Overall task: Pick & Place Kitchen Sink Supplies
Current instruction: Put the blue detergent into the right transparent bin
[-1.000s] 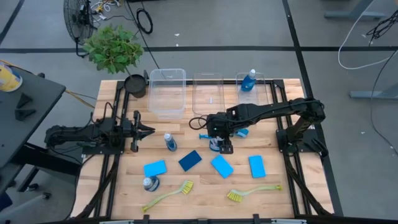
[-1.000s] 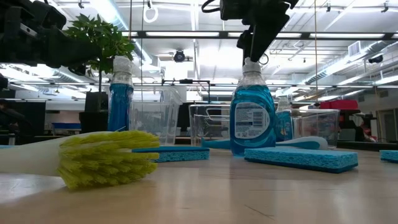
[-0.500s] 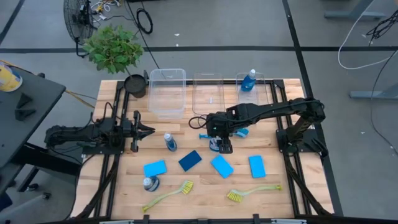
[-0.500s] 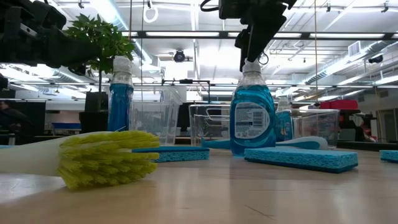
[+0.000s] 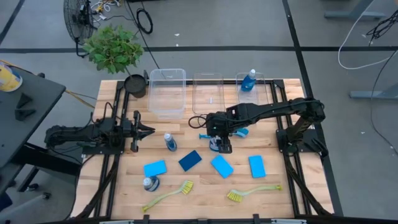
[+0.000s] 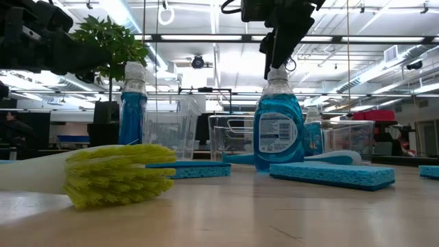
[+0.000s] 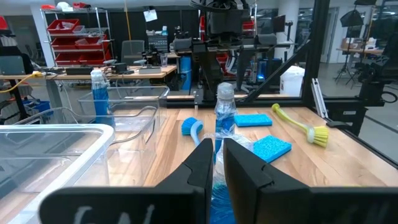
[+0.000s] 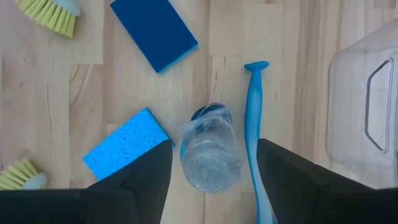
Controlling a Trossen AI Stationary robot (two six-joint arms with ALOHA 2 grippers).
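Wooden tabletop (image 5: 205, 186) carries three clear bins (image 5: 167, 93) at its far edge, one already holding a blue bottle (image 5: 249, 79). At centre, the right gripper (image 8: 214, 163) hangs over an upright bottle (image 8: 210, 155), fingers spread wide either side of its pale cap, not touching. Smooth and likely top-heavy, it looks best gripped at the neck. Left gripper (image 7: 215, 163) waits narrow near the left edge.

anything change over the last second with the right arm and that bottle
The right hand narrowed its fingers slightly around the cap of the standing bottle, not yet gripping it. The bottle, sponges, brushes and the waiting left hand stayed put.
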